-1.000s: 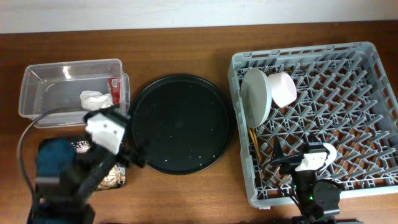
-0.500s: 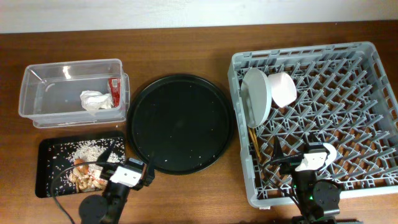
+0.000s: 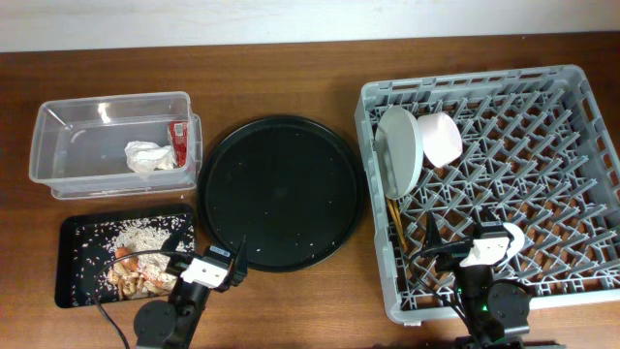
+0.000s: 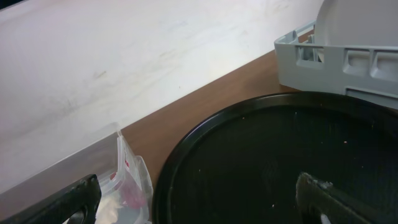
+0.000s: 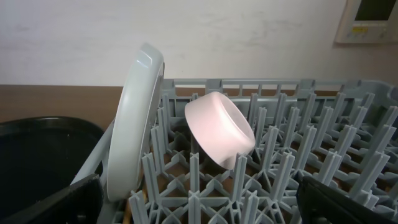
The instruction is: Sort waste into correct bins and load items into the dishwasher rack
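**A:** Where does the left end effector [image 4: 198,185] sit?

**B:** Up in the air, near the front edge of the brown wooden tabletop [image 3: 291,68]. It is at the right-hand corner of the shallow black rectangular tray [image 3: 76,287], just by the rim of the large round black tray [image 3: 281,184]. Its fingers [image 4: 62,202] are spread wide with nothing between them, and the round tray fills the lower right of the wrist view.

**A:** And the waste?

**B:** The crumpled white paper napkin [image 3: 147,155] and the small red packet [image 3: 178,139] lie in the clear plastic rectangular tub [image 3: 73,145]. The tub is well beyond that end effector and off to its left. The loose rice [image 3: 140,236] and the brownish scraps [image 3: 131,278] lie in the shallow black tray, just beside the left arm.

**A:** The right end effector [image 5: 198,186]?

**B:** It hangs over the near-left part of the large square grey plastic rack [image 3: 552,165]. Its fingers [image 5: 62,202] are parted and grip nothing.

**A:** What lies ahead of it?

**B:** The pale round plate [image 5: 134,124] stands on edge among the pegs by the rack's left wall, ahead and to the left. The white round bowl [image 5: 221,134] is tipped on its side just to the right of the plate, almost straight ahead. The thin wooden chopsticks [image 3: 395,223] lie low in the rack along the left wall, between the plate and the end effector.
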